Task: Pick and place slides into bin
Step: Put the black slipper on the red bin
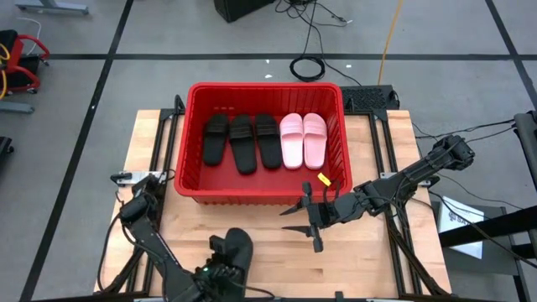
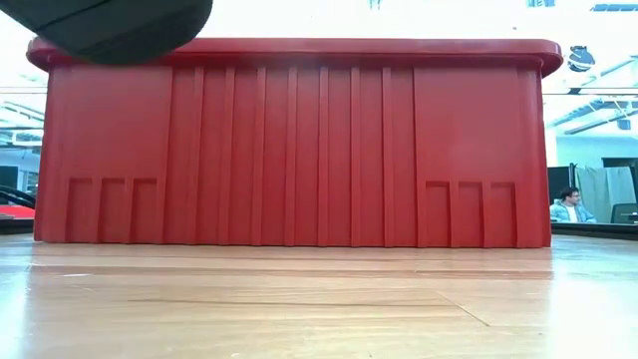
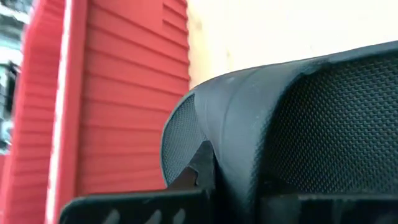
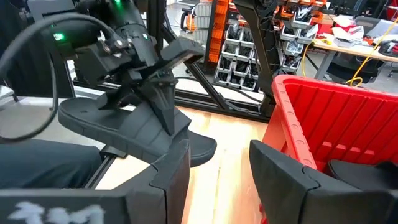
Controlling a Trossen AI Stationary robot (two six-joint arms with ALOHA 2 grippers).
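The red bin (image 1: 262, 196) stands at the table's far middle. It holds three black slides (image 1: 242, 141) and two pale pink slides (image 1: 302, 139) lying side by side on its floor. My left gripper (image 1: 220, 257) is near the table's near edge, shut on one more black slide (image 1: 237, 247). That slide is in the air in front of the bin's near wall (image 2: 299, 140) and shows at the top left of the low view (image 2: 110, 25). My right gripper (image 1: 304, 221) is open and empty just in front of the bin's near right part. My left gripper holds the black slide around its middle (image 4: 146, 127), its fingers (image 4: 163, 102) coming from above and slanting down. The gripper's own body hides which part sits between the fingers. The slide is lifted clear of the table and lies about level.
A yellow tag (image 1: 321, 179) sits by my right gripper. Bare wooden table (image 1: 369, 260) lies in front of the bin. A person (image 2: 568, 205) sits in the room far behind the table. Cables and frames lie on the floor around the table.
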